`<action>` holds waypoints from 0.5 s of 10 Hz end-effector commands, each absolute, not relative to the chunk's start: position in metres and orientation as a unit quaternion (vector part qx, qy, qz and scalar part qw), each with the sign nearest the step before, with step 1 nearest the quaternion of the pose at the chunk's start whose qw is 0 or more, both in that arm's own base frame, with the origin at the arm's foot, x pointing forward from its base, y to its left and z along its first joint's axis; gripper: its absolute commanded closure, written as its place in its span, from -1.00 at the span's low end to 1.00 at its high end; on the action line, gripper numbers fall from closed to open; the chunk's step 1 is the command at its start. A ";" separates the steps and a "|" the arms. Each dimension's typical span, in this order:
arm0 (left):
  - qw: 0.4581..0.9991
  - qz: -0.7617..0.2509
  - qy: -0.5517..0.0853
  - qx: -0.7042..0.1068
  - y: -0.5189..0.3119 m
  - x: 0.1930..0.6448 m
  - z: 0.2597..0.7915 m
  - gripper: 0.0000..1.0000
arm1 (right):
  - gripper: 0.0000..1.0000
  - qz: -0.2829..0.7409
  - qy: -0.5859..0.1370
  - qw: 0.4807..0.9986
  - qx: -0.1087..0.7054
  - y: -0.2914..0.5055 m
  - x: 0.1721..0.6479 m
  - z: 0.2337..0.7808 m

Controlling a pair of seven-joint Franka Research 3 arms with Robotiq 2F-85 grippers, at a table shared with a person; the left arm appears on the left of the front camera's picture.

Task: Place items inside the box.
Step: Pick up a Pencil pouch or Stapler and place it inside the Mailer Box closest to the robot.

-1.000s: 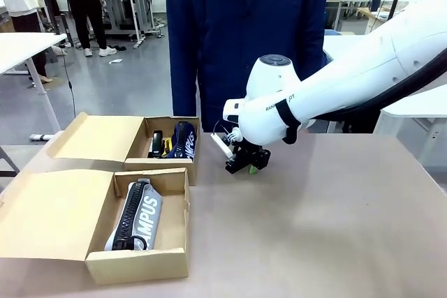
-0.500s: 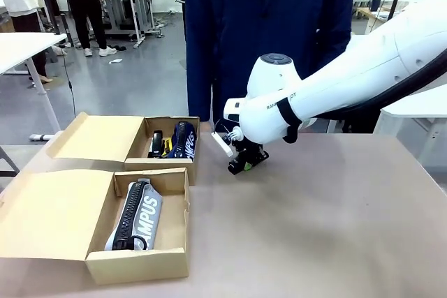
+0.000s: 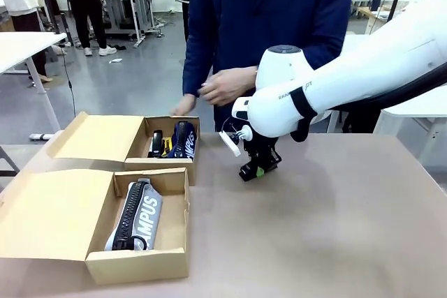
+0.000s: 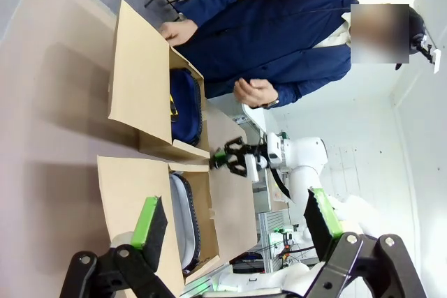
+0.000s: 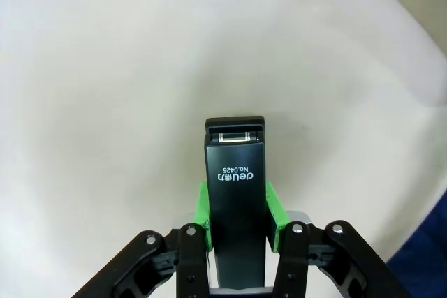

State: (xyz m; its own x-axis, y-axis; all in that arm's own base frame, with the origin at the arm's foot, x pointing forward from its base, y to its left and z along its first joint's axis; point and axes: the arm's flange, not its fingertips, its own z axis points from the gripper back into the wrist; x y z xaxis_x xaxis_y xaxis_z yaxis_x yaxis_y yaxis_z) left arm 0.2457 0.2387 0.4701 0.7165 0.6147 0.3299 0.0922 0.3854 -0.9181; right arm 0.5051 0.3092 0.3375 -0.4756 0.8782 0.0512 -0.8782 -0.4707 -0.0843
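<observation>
1. The right gripper (image 3: 257,167) has its two green pads pressed on the two long sides of the black stapler (image 5: 235,193). The jaws are only as wide as the stapler. I cannot tell how hard they squeeze.
2. The stapler is low over the table (image 3: 335,228), just right of the far box (image 3: 162,169) and close to the person. I cannot tell if it touches the table.
3. The left gripper (image 4: 234,207) is wide open and holds nothing.
4. The far box already has the navy pencil case (image 3: 183,139) and the yellow-and-black utility knife (image 3: 166,146) in it. The near box (image 3: 140,264) has the grey pencil case (image 3: 140,214) that says "CAMPUS".
5. I think the stapler goes into a box next, so these things could go wrong:
6. The stapler could slip out. It is smooth, and the pads only hold the back part of it.
7. The stapler or the gripper could bump the right wall of the far box if it goes across too low. That would push the box.
8. One hand (image 3: 184,106) of the person rests at the far edge of the far box. The arm could hit it.
9. The far box is quite full. The stapler could land on the navy pencil case and roll off.
</observation>
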 end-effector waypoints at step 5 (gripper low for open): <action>0.753 0.167 -0.347 -0.534 0.239 0.247 0.471 -1.00 | 1.00 0.655 -0.178 0.731 0.075 0.094 0.291 0.417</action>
